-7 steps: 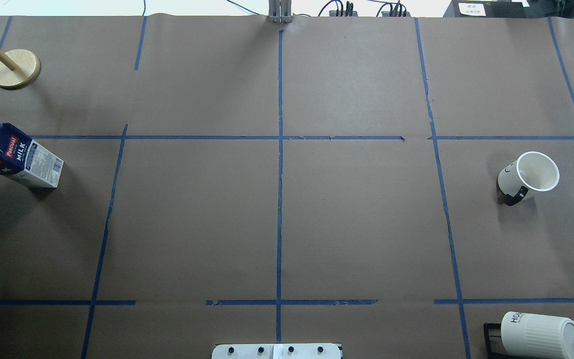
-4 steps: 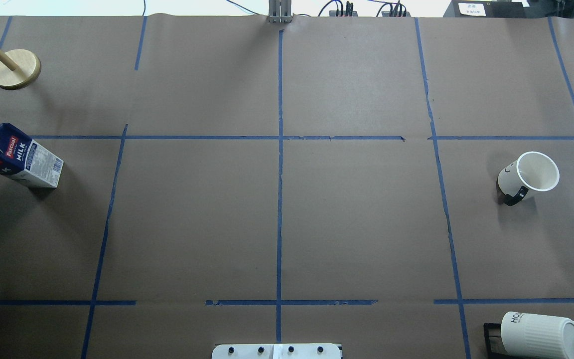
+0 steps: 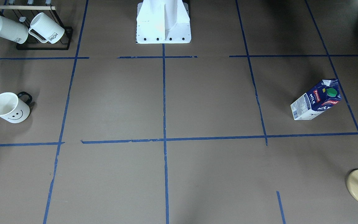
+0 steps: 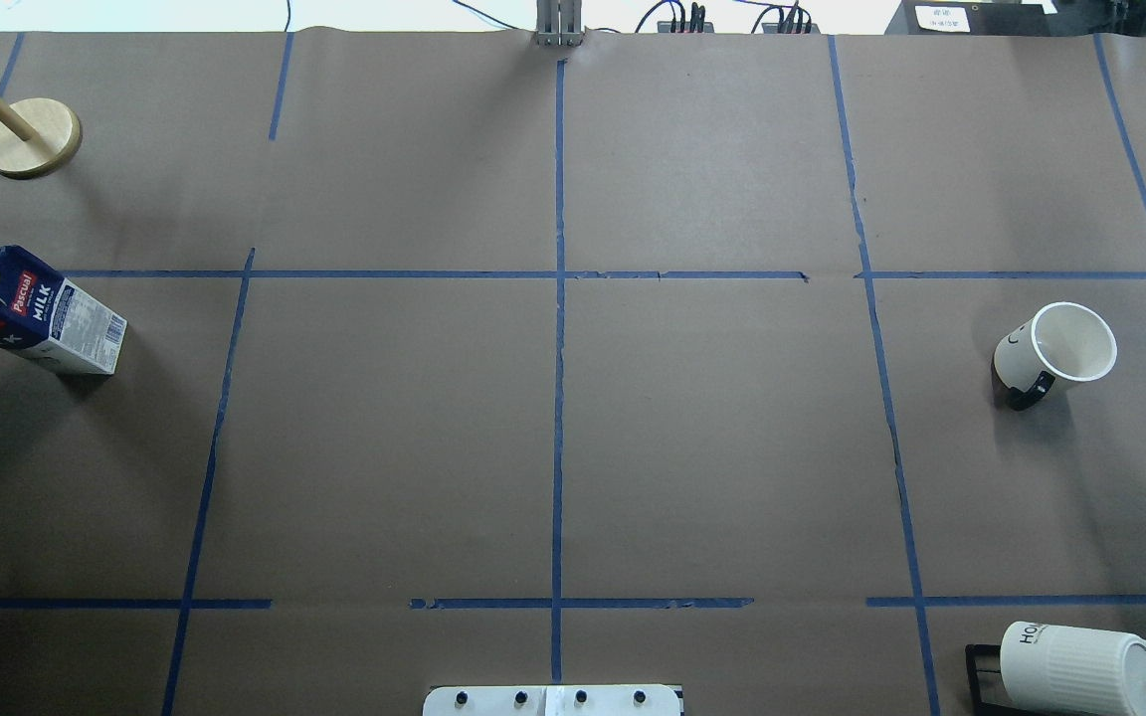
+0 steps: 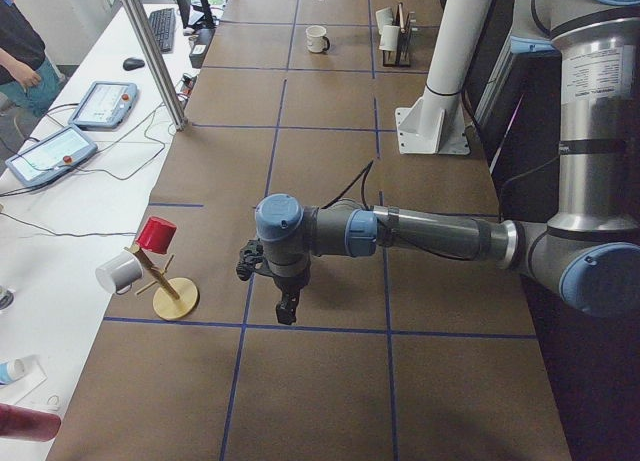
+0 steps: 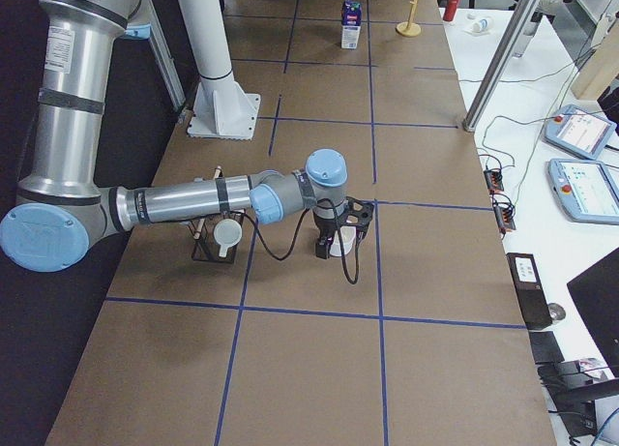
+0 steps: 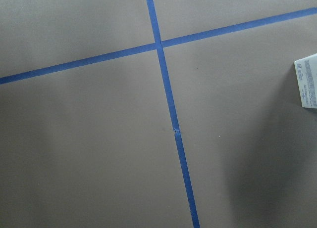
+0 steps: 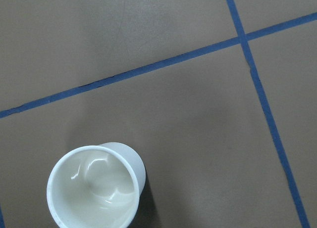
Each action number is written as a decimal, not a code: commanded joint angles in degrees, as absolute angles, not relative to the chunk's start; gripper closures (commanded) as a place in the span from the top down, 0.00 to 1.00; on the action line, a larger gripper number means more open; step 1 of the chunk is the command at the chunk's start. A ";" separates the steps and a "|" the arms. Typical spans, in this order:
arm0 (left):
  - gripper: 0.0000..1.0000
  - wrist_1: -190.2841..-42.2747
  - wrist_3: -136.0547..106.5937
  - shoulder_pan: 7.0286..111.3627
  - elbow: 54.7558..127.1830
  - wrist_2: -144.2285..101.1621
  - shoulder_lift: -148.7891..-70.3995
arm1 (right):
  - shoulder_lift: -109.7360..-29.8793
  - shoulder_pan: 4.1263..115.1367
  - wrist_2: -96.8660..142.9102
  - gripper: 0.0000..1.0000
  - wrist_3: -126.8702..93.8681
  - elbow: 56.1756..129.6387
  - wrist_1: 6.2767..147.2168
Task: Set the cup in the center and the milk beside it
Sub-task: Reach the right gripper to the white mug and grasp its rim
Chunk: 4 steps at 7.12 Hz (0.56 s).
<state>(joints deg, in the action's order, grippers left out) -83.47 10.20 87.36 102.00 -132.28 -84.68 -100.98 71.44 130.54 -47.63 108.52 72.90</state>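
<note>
Nothing of the task is done yet. The cup (image 4: 1055, 353) stands upright and empty near the bench (image 4: 732, 447) edge at the robot's right, handle towards the robot's side, well apart from the center (image 4: 559, 274), where the blue tape lines cross with nothing on them. The milk (image 4: 31, 313) stands upright near the opposite edge, at the robot's left, equally far from the crossing.

The right pincer (image 6: 332, 245) hangs over the cup, pointing down. Its wrist camera looks into the cup's mouth low in the frame, so it seems offset rather than squarely above. The left pincer (image 5: 288, 306) hangs above the bench close to the milk, only a corner of the carton showing at the edge of its wrist view. Neither pincer has hold of anything that I can see, and both are fully open.

Everything is left to do: grasp the cup, carry it to the crossing and set it down, then bring the milk across to stand just beside it.
</note>
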 commanded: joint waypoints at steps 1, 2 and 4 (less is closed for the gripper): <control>1.00 -83.50 10.20 87.36 102.30 -132.28 -84.73 | -100.99 65.76 127.27 0.98 -57.98 104.88 63.59; 1.00 -83.41 10.20 87.36 102.74 -132.28 -84.64 | -100.90 63.83 126.66 0.98 -61.66 102.85 59.98; 1.00 -83.41 10.20 87.36 102.92 -132.28 -84.64 | -100.81 61.62 124.38 0.98 -63.45 102.39 58.89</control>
